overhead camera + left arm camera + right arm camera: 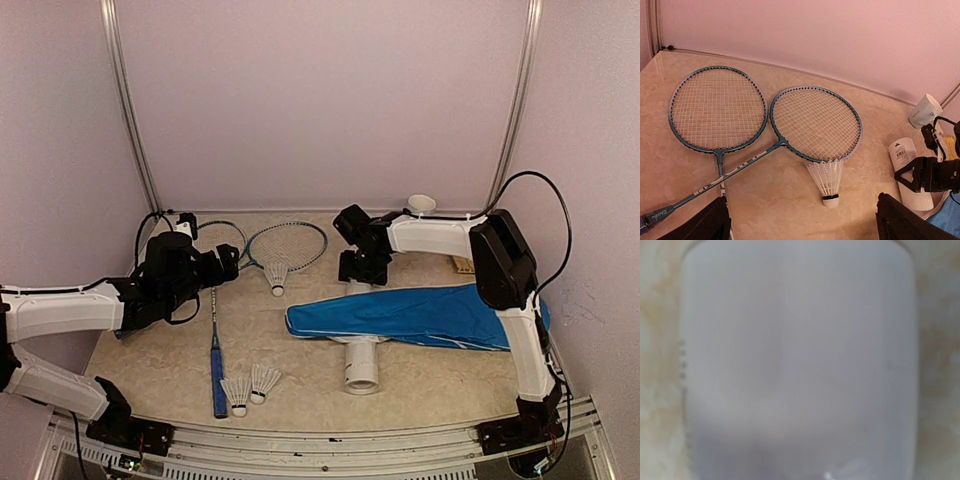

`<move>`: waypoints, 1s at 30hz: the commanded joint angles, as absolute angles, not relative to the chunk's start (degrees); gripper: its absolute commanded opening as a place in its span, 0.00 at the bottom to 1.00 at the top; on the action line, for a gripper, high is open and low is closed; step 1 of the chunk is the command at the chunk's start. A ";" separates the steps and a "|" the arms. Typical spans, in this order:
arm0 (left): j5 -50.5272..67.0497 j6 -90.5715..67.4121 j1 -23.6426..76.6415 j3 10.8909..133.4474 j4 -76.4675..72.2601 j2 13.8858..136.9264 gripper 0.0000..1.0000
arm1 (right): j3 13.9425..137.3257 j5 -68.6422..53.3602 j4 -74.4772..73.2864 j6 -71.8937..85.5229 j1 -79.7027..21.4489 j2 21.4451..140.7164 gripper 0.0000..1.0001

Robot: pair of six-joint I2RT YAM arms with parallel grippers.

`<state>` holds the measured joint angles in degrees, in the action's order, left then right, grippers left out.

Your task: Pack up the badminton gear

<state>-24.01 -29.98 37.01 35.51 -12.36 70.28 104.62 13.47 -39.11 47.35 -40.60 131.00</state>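
1. Table (150, 355): pale marbled top. Everything listed lies on it, under or around my two hands.

2. Cover (420, 315): blue, racket-shaped, lying flat. It is just on the near side of my right gripper (362, 268), well apart from my left gripper (801, 202), and it lies across the tube.

3. Tube (360, 372): long, white, on its side. The open end sticks out from under the cover toward my arm bases. The other end sits straight beneath my right gripper and fills the right wrist view as a white blur. My right fingers do not show there, and from above I cannot tell whether they are apart, together or touching the tube.

4. Rackets, two: first racket's head just beyond my left gripper, second racket's head beyond it and to the right. The heads lie side by side with rims touching, and the second's shaft crosses the first's.

5. Left gripper: fingers (710, 222) spread wide, nothing between them, touching nothing.

6. Shuttlecocks, three: one shuttlecock (827, 180) just to the right of my left gripper, feathers against the second racket's rim, cork toward me. Two more shuttlecocks (237, 392) lie side by side behind that gripper, near my arm bases, just beside a blue racket handle.

7. Mug (421, 204): pale, beyond my right gripper, near the back wall.

8. Brush (462, 265): straw-coloured, mostly hidden beside my right forearm.
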 commanded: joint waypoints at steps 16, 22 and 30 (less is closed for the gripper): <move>-24.14 -29.82 38.50 33.93 -16.52 67.64 0.99 | 82.89 27.39 12.82 27.14 -40.96 104.42 0.58; -24.17 -27.18 38.67 33.75 -16.53 65.34 0.99 | 79.52 23.18 19.98 19.53 -40.96 98.66 0.53; -18.99 -18.92 38.67 34.89 -16.10 59.85 0.99 | 71.62 11.80 29.90 2.53 -41.02 88.22 0.44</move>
<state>-23.42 -25.26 38.33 34.11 -15.07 62.92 73.23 20.99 21.71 14.13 -40.73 94.37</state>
